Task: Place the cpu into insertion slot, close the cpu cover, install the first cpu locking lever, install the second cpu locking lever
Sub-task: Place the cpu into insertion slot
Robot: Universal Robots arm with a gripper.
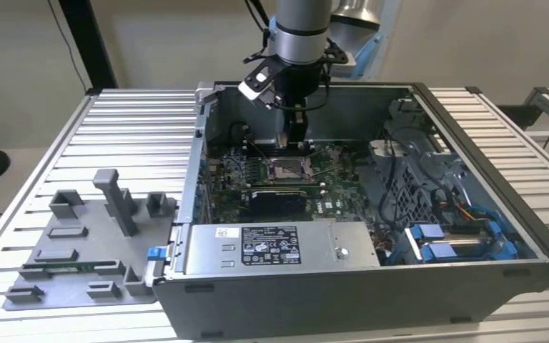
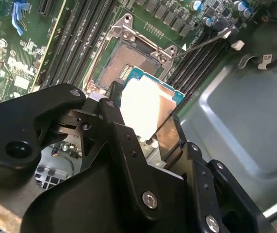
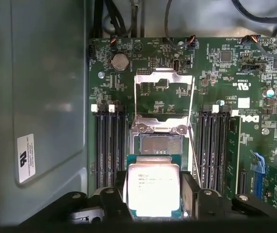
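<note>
Your gripper (image 1: 294,143) is pinching the cpu (image 3: 154,188) by two opposite edges, silvery face showing in the first wrist view. In the exterior view it hangs at twelve o'clock of the insertion slot (image 1: 287,170), with the cpu cover (image 3: 163,82) flipped open.

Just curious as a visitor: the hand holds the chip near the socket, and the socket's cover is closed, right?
No: the cpu cover is swung open, as the first wrist view shows. The hand does hold the cpu near the insertion slot.
</note>
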